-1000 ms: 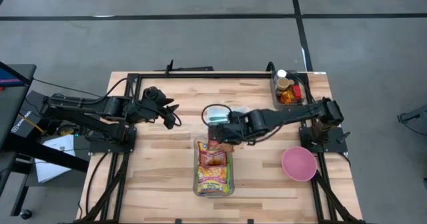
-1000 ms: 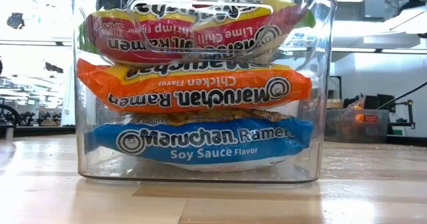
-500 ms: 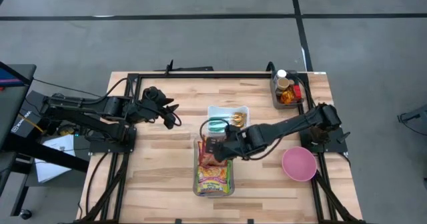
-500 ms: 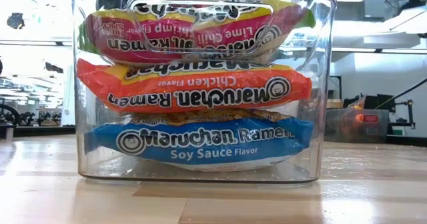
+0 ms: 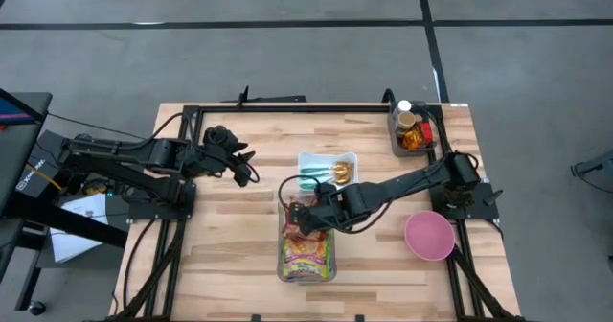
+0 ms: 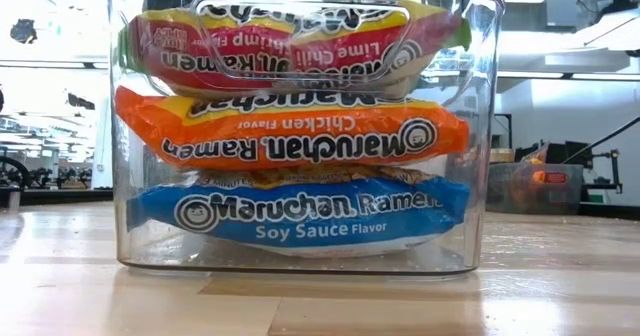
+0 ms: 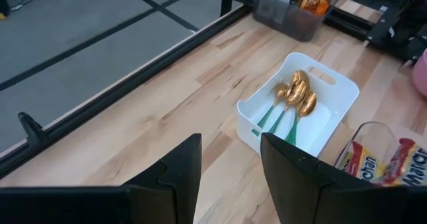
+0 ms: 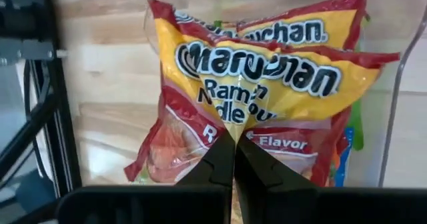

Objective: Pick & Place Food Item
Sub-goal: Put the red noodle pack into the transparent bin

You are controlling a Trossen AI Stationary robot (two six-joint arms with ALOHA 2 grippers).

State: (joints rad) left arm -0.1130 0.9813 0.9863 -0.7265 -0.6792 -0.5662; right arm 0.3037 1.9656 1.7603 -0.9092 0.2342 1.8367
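Glossy crinkled ramen packets [image 6: 290,136] in a clear plastic bin [image 6: 480,126] on pale, smooth wooden table [image 5: 230,236].

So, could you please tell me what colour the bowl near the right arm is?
Pink bowl, best seen in the high view.

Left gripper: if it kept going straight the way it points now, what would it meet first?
Probably the white tray holding gold spoons. The left gripper stands open above bare table, aimed toward the tray; nothing else shows in between. Depth is unclear, so it might reach the tabletop short of the tray.
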